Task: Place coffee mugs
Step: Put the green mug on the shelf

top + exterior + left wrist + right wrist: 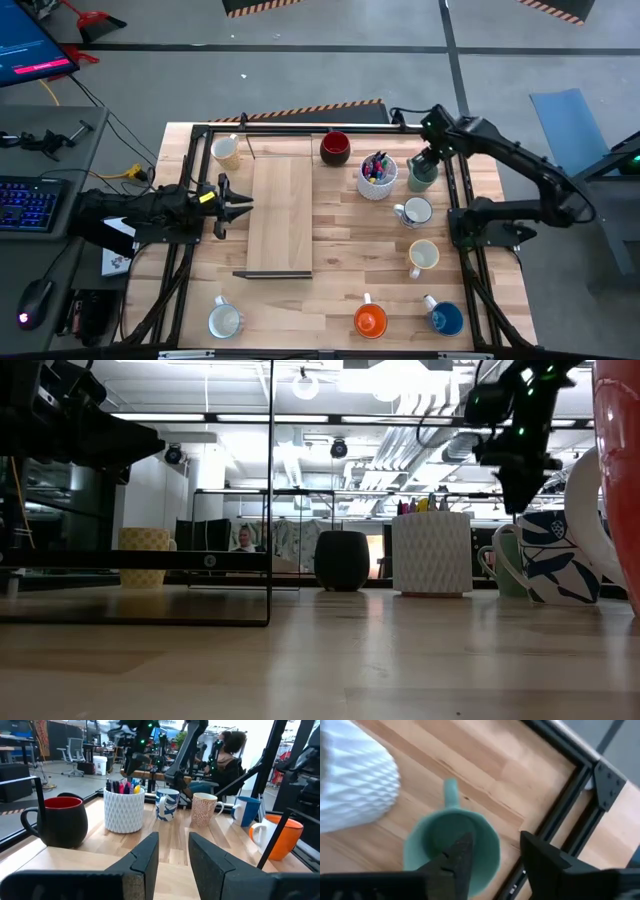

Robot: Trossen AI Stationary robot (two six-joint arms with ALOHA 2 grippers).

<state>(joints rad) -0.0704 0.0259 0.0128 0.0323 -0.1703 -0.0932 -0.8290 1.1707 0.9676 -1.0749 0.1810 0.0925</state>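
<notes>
Dark mug (342, 561) beside white pen cup (431, 555); yellow mug (145, 555) far left.

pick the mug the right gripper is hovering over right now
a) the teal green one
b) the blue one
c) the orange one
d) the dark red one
a: the right wrist view looks straight down between the right gripper and its open fingers into the teal green mug, which stands beside the white pen cup; the high view puts that gripper over the same mug.
</notes>
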